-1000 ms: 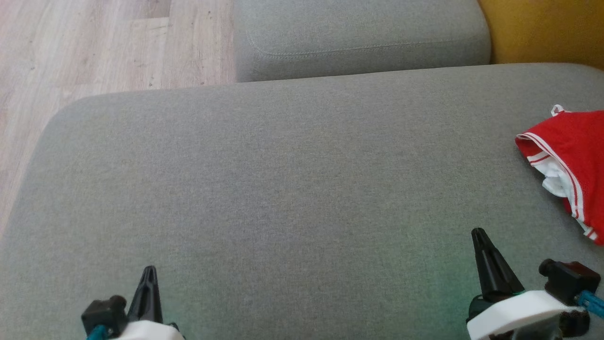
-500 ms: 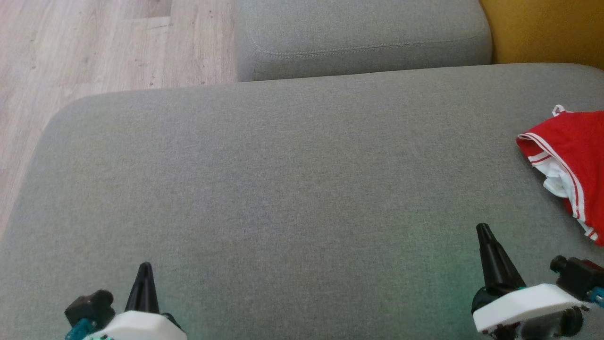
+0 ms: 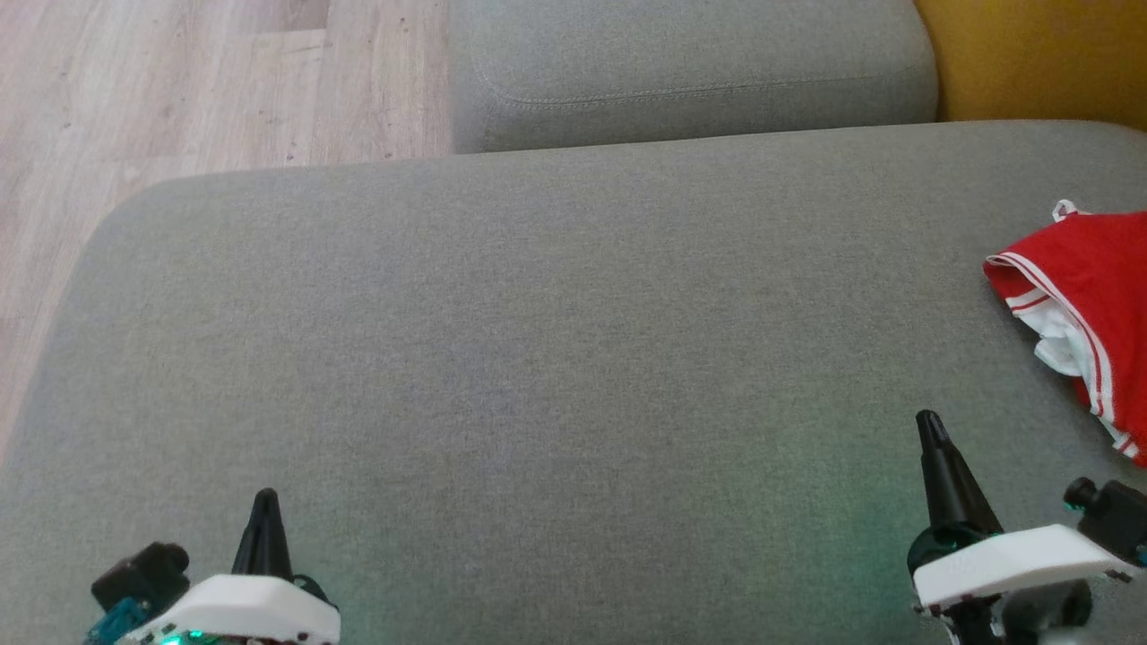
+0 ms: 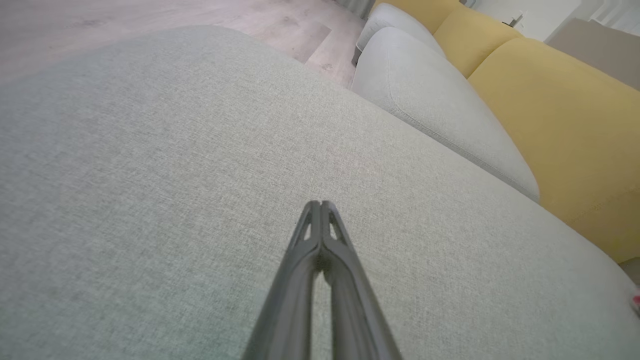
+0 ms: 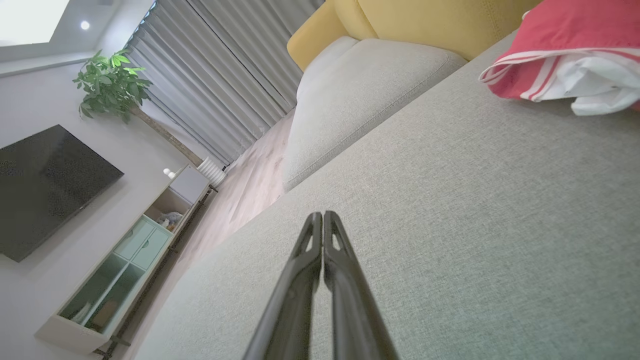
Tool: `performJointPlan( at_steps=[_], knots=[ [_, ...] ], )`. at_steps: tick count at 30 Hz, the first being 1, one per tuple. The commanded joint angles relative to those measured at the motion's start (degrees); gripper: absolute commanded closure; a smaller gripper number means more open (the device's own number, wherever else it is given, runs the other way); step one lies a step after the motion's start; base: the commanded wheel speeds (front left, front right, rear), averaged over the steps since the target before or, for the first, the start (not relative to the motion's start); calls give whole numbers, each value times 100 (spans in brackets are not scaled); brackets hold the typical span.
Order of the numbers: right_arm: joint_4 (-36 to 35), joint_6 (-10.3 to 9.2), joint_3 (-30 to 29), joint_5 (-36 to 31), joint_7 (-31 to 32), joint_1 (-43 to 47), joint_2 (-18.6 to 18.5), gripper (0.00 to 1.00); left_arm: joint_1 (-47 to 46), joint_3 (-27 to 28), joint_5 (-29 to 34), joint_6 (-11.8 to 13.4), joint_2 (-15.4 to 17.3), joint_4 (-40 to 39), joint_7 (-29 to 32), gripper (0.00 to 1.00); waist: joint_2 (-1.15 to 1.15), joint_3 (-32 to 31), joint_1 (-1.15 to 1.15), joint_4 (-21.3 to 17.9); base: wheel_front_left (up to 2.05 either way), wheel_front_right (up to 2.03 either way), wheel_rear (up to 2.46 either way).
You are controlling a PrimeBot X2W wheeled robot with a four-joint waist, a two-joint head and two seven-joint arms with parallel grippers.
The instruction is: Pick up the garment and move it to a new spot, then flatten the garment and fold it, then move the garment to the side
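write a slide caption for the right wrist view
Shut jaws over the grey sofa seat, the red-and-white garment lying untouched at upper right.

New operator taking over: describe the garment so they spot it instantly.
Find the wide grey sofa cushion in the head view. At its right edge, beyond the right gripper, lies a crumpled red garment. White stripes and a white lining set it apart from the plain grey fabric.

A grey sofa seat [image 3: 538,313] with yellow back cushions [image 4: 560,125] stands on a pale wood floor [image 3: 179,81] — beyond it grey curtains [image 5: 225,65], a leafy plant [image 5: 110,80], a dark television [image 5: 45,185] and a low cabinet [image 5: 125,260] along a white wall [image 5: 40,100].
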Motion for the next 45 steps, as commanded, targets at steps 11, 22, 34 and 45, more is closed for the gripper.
performJointPlan(
  at_steps=[11,22,34,45],
  knots=[
    [24,-2,-56,888,-32,-424,-144,100,-384,434,-719,-289,-128,-108,148,100,0,6,0,14,0,0,0],
    [196,-2,-117,1608,-15,-567,-156,100,-465,687,-1322,-515,-268,-71,266,100,0,11,0,27,0,0,0],
    [383,-3,-191,2385,9,-723,-165,100,-554,965,-1976,-761,-423,-31,395,100,0,17,0,41,0,0,0],
    [556,-3,-264,3095,35,-867,-169,100,-636,1222,-2576,-986,-566,7,516,100,0,22,0,54,0,0,0]
  ],
)
